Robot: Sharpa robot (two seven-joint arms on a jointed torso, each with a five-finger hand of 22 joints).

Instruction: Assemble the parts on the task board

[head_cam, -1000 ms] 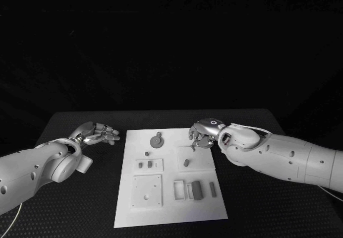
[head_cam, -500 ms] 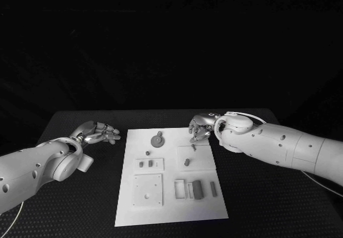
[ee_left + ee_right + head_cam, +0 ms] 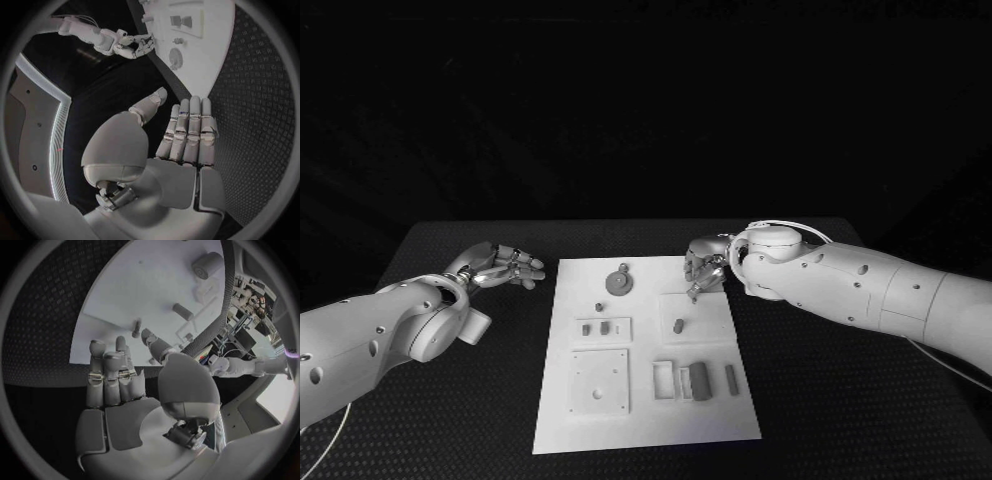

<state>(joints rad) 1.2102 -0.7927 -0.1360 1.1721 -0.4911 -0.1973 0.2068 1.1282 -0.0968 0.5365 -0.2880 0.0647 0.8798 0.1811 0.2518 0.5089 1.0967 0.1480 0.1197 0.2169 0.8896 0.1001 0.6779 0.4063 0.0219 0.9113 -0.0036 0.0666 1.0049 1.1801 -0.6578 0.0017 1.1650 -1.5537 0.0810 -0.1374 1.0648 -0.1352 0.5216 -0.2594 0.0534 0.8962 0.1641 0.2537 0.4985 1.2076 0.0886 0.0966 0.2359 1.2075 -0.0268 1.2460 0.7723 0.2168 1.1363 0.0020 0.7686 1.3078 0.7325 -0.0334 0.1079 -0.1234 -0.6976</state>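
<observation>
The white task board point(image 3: 643, 420) lies in the middle of the black table. On it are a round grey disc point(image 3: 619, 282), a small peg point(image 3: 600, 307), a short grey piece point(image 3: 678, 325) and upright grey blocks point(image 3: 700, 381) near the front. My right hand point(image 3: 707, 268) hovers over the board's far right corner, fingers apart, holding nothing; in its wrist view the fingers point(image 3: 106, 372) reach toward a small peg point(image 3: 135, 329) on the board point(image 3: 144, 285). My left hand point(image 3: 495, 268) is over the table just left of the board, fingers point(image 3: 187, 130) stretched out and empty.
A square white plate with holes point(image 3: 599, 382) and a smaller raised plate point(image 3: 603, 330) with two little pieces sit on the board's left half. Black table point(image 3: 459, 400) surrounds the board on all sides. The left wrist view shows my right hand point(image 3: 134, 44) beside the disc point(image 3: 175, 57).
My right forearm has swung up and inward while its hand stays over the board's far right corner, shifting slightly back. The left hand has barely moved.
</observation>
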